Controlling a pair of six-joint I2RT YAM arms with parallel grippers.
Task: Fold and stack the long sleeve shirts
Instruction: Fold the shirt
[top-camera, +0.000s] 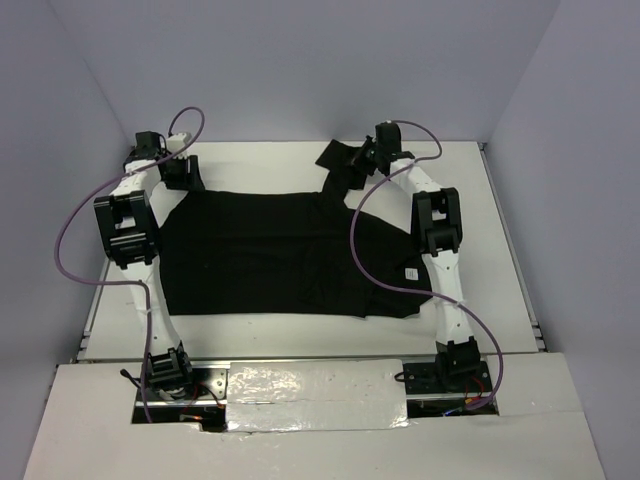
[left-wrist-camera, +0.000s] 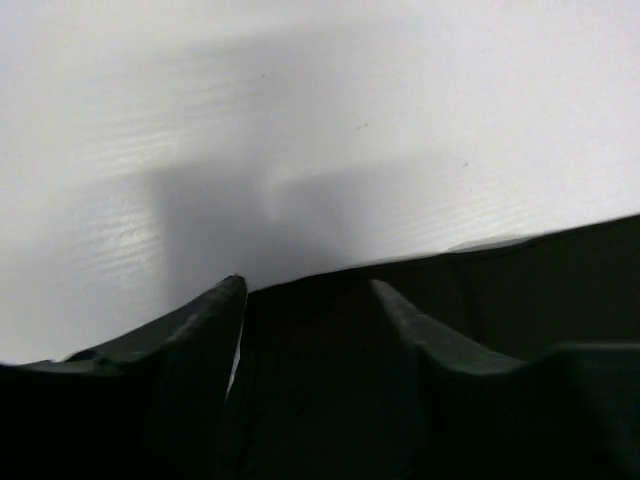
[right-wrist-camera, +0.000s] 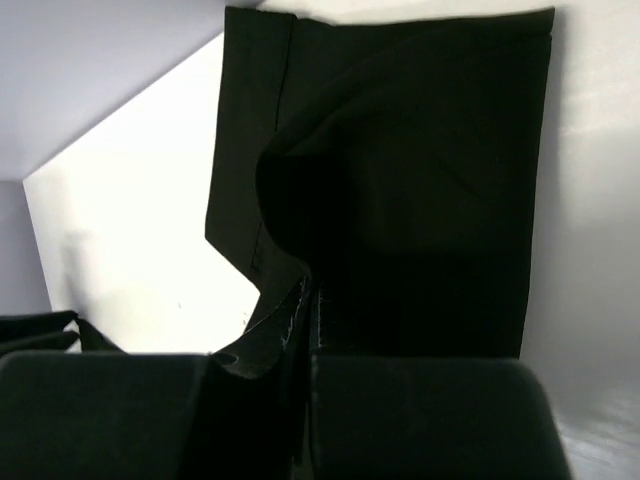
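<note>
The shirt (top-camera: 270, 250) lies spread flat across the middle of the table (top-camera: 260, 165), its tag (top-camera: 410, 273) toward the table's right side. At the table's far left, the left gripper (left-wrist-camera: 305, 288) stands wide, fingers astride the shirt's edge. Near the table's far edge, the right gripper (right-wrist-camera: 303, 295) is pinched tight on a sleeve (top-camera: 338, 157).

The table (top-camera: 250, 335) is lit evenly and brightly. In the left wrist view, soft shadows are thrown toward 12 o'clock and the fingers (left-wrist-camera: 190, 340) are blurred.
</note>
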